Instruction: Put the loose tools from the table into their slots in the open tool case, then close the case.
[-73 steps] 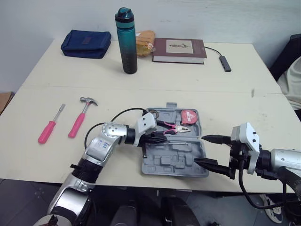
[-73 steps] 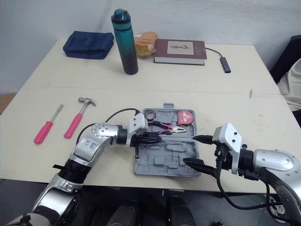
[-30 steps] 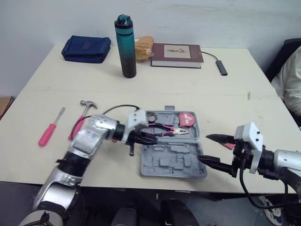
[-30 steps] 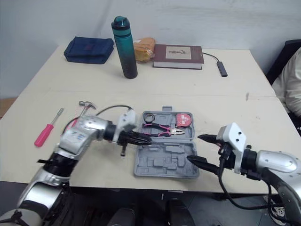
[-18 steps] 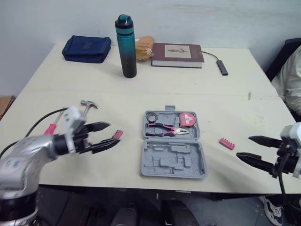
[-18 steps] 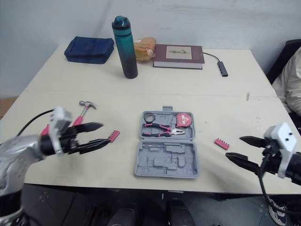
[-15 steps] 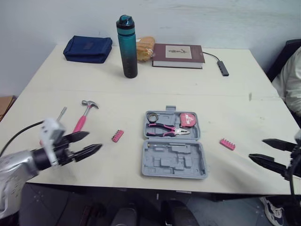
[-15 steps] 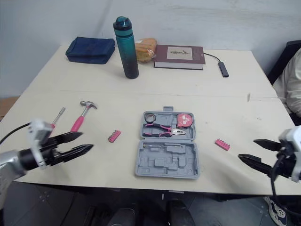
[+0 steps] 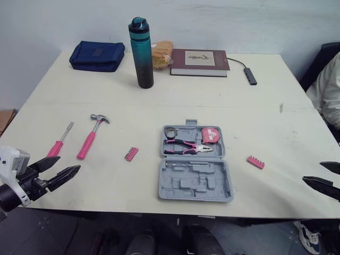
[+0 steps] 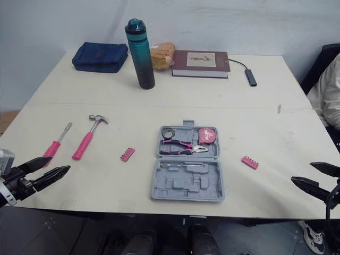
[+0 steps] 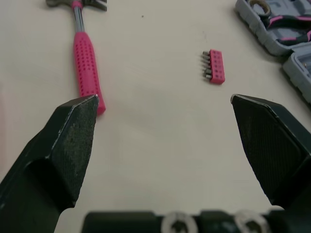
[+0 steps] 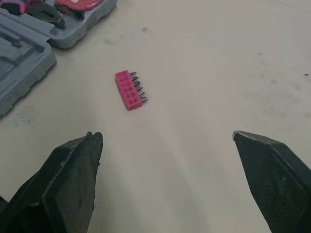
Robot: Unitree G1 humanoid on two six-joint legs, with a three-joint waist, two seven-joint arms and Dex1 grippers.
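Observation:
The grey tool case (image 9: 195, 162) lies open at the table's front centre, with pink pliers (image 9: 188, 146), a red tape measure (image 9: 213, 134) and a small ring (image 9: 171, 132) in its far half. Left of it lie a pink bit holder (image 9: 131, 154), a pink-handled hammer (image 9: 91, 137) and a pink screwdriver (image 9: 59, 141). A second pink bit holder (image 9: 255, 162) lies to the case's right. My left gripper (image 9: 69, 163) hangs open and empty at the front left edge. At the front right edge my right gripper (image 9: 312, 171) is open and empty, facing that bit holder (image 12: 129, 90).
At the back of the table stand a teal water bottle (image 9: 141, 52), a blue pouch (image 9: 97, 53), a bagged snack (image 9: 162, 52), a brown book (image 9: 200, 57) and a cabled adapter (image 9: 250, 75). A person's sleeve (image 9: 332, 90) shows at the right edge.
Both arms have drawn back from the case to the table's front corners. The left gripper has opened. The two bit holders beside the case have come into sight.

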